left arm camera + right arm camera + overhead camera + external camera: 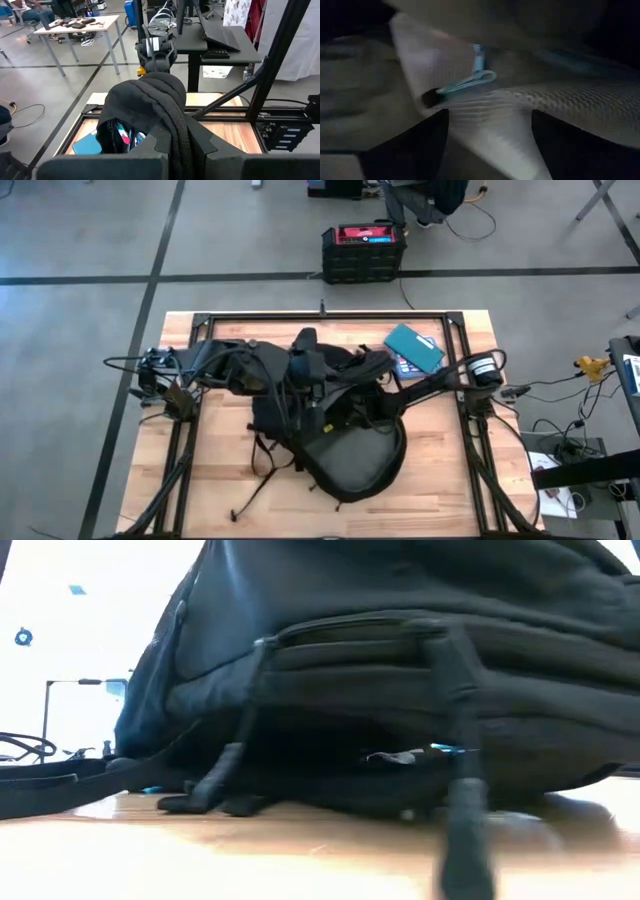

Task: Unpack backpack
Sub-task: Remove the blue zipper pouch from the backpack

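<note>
The black backpack (340,440) lies in the middle of the table, its bottom on the wood and its top lifted. My left gripper (175,135) reaches in from the table's left and is shut on the raised top. The mouth gapes below it, showing teal things (122,135) inside. My right arm (430,385) comes from the table's right, and its gripper (490,150) is inside the backpack. That gripper is open, its fingers apart over grey mesh lining (485,120) and a light-blue cord (470,82). My left gripper pinches a thin bit of black fabric at the backpack's top (172,112) between its two fingers. The fingers come nearly level from the table's left, slanting a little down. The top hangs lifted from them, while the backpack's lower part (400,770) rests on the table. My right gripper: I cannot tell whether its fingers touch the lining.
A teal notebook (413,348) lies on the table at the far right, beside the backpack. Loose black straps (262,480) trail toward the near edge. A black crate with a red top (362,250) stands on the floor beyond the far edge.
</note>
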`<state>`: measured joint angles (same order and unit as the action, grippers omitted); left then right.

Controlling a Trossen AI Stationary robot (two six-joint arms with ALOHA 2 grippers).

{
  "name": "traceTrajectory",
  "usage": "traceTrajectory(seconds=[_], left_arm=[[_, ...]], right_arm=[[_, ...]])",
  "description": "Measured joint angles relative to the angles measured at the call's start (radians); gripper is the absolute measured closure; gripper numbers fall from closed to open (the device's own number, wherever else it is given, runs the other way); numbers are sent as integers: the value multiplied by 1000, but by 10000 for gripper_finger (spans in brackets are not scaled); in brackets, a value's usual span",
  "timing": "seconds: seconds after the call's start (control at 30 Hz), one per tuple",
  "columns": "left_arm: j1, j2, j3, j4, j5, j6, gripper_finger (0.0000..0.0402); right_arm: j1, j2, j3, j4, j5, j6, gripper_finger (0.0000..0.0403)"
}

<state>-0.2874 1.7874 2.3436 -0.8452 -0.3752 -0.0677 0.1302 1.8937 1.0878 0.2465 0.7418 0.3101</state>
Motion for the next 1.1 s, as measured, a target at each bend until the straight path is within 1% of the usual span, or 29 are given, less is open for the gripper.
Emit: traceTrajectory(seconds=[0.07,0.53,0.57,0.6,0.63,0.67,0.7,0.77,0.87,0.97,1.1], left_arm=[[-1,0,0,-1,0,0,393],[-2,0,-1,-4,1,-1,393],[-4,0,-1,-14,6,19,393],[-4,0,-2,-43,8,23,393],[1,-2,-4,-57,8,24,393],[-1,-1,-7,-54,-4,25,393],[-3,-1,-12,-61,-20,21,393],[10,-6,-14,-64,-41,14,393],[13,-6,-14,-64,-24,-1,393],[13,-10,-14,-66,-27,-2,393],[19,-13,-14,-101,-54,-8,393]], right_arm=[[-30,18,9,1,26,43,139],[-41,25,11,-7,42,67,139],[-119,133,22,-62,-102,189,161],[-172,175,28,-47,-172,227,224],[-181,177,32,-21,-185,233,290],[-176,177,33,-31,-160,222,347],[-168,165,26,-56,-125,211,378],[-154,142,24,-99,-90,203,391],[-128,82,24,-141,-103,189,400],[-95,27,20,-177,-102,156,401],[-20,-36,15,-223,-108,131,401]])
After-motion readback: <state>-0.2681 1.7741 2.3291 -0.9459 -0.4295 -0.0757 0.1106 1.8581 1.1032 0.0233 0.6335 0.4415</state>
